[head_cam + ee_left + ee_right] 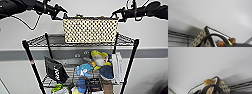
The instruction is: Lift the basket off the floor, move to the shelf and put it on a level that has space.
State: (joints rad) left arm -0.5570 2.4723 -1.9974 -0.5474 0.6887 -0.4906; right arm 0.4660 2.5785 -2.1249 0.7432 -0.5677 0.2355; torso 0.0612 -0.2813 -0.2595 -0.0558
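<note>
The rectangular chunky-woven basket (90,30) is cream with a regular pattern of small dark gaps, edged by a dark braided rim (207,30), and white fabric lining (192,91) shows at its edge in the right wrist view. The tall wire rack (29,58) is black with silvery-grey grid tiers, against a pale grey-white wall (90,7) crossed by a darker grey band. On the lower tier lie a yellow and white soft toy (99,58), blue soft toys (84,69), a black bag with white lettering (54,69) and a lime-green thing (57,88)
</note>
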